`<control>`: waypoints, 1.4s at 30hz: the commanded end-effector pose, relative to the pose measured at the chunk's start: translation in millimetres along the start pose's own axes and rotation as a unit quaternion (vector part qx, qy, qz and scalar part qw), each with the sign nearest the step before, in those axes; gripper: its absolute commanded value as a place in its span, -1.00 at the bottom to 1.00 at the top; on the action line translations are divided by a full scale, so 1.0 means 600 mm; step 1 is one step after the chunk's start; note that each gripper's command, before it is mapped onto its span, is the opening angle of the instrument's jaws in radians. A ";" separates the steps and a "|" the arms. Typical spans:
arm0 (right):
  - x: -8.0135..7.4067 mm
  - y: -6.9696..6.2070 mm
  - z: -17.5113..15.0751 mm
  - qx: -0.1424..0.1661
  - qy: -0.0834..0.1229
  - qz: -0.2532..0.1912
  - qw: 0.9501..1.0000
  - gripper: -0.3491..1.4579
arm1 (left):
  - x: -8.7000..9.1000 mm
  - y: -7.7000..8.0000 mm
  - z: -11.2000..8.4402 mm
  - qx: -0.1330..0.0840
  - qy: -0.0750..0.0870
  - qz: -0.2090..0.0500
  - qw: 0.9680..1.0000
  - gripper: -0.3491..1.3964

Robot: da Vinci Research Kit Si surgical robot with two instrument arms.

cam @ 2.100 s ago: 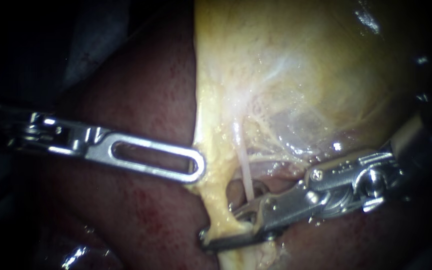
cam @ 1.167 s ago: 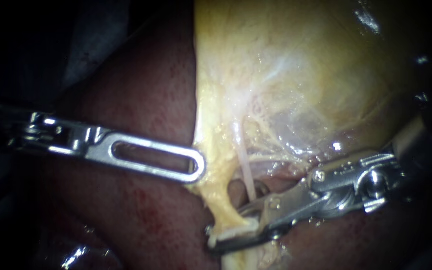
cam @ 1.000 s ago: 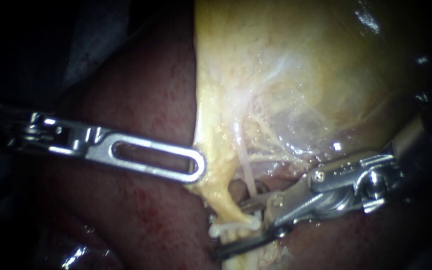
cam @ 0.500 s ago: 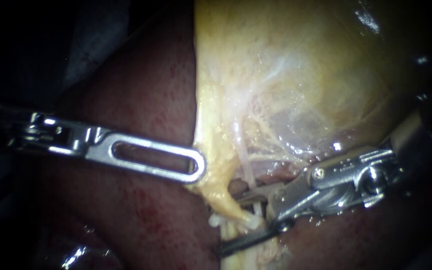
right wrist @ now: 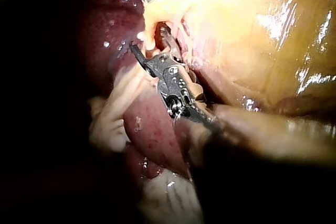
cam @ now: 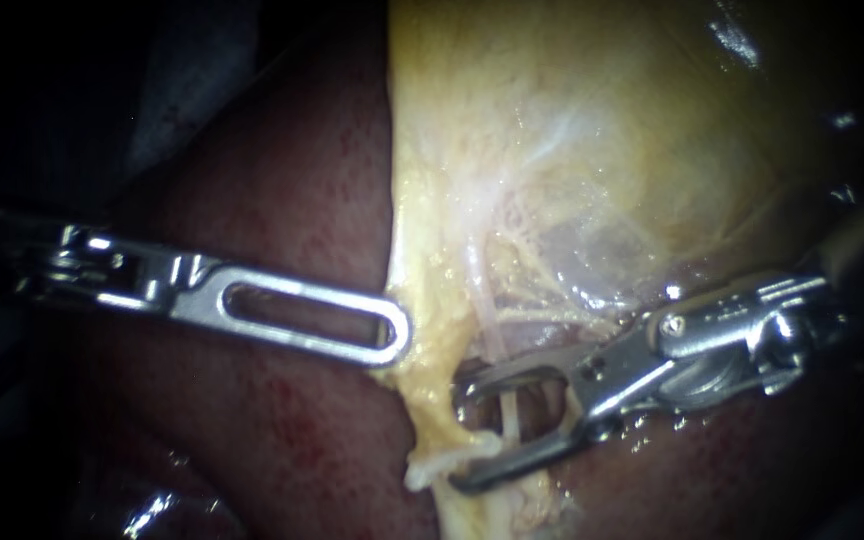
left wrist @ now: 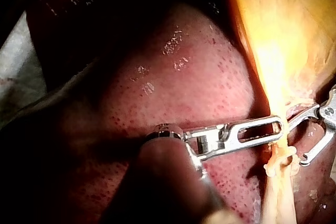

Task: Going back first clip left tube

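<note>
Standing beside the bench, I am watching the left instrument (cam: pixel 397 340) lying across the dark red liver (cam: pixel 282 230). Its slotted jaws are pressed together, and as far as I can judge they are pinching the yellow fringe (cam: pixel 414 375) at the gallbladder's (cam: pixel 592 130) lower edge. The right instrument (cam: pixel 455 437) is reaching in along that same edge with its jaws spread wide, gripping nothing. A thin pale strand (cam: pixel 505 412) is standing in the gap between them without being squeezed.

The left tube (cam: pixel 440 425) is running down from the fringe, just beside the tips of the open jaws. A small whitish band is sitting across it near the lower jaw's tip. I take this to be the clip (cam: pixel 439 463), though it is too small to be sure.

The tube is looking soft, wet and thin. I judge that it would slip easily, stretch under little pull, and tear if tugged sideways. The clip should be stiff, but it is biting on slick tissue, so a knock from the lower jaw could shift it. Any hold is better taken on the fatty fringe beside the tube than on the tube itself. The open jaws need to leave along their own line, clearing the pale strand first.
</note>
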 end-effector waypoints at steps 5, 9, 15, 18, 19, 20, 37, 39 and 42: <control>0.0015 -0.0001 -0.0056 -0.004 0.012 0.008 1.000 -0.07 | -0.0001 0.0001 -0.0001 0.000 0.000 0.000 1.000 -1.00; 0.0031 -0.0002 -0.0101 -0.010 0.017 0.015 1.000 -0.09 | -0.0003 0.0004 -0.0002 0.000 0.000 0.000 1.000 -1.00; 0.0048 0.0002 -0.0143 -0.021 0.023 0.013 0.999 -0.10 | -0.0006 0.0011 -0.0003 0.000 0.000 0.000 1.000 -1.00; 0.0051 0.0004 -0.0153 -0.023 0.023 0.009 0.999 -0.10 | -0.0008 0.0014 -0.0004 0.000 0.000 0.000 1.000 -1.00; 0.0051 0.0005 -0.0155 -0.023 0.024 0.007 0.999 -0.10 | -0.0009 0.0015 -0.0003 0.000 0.000 0.000 1.000 -1.00; 0.0052 0.0005 -0.0157 -0.023 0.024 0.007 0.999 -0.10 | -0.0009 0.0016 -0.0003 0.000 -0.001 0.000 1.000 -1.00; 0.0053 0.0004 -0.0167 -0.022 0.024 0.008 0.999 -0.11 | -0.0025 0.0063 0.0008 -0.003 -0.004 0.004 1.000 -1.00; 0.0053 0.0004 -0.0168 -0.022 0.024 0.008 0.999 -0.11 | -0.0026 0.0076 0.0014 -0.005 -0.004 0.005 1.000 -1.00; 0.0053 0.0004 -0.0168 -0.022 0.024 0.008 0.999 -0.11 | -0.0024 0.0098 0.0028 -0.010 -0.006 0.008 1.000 -1.00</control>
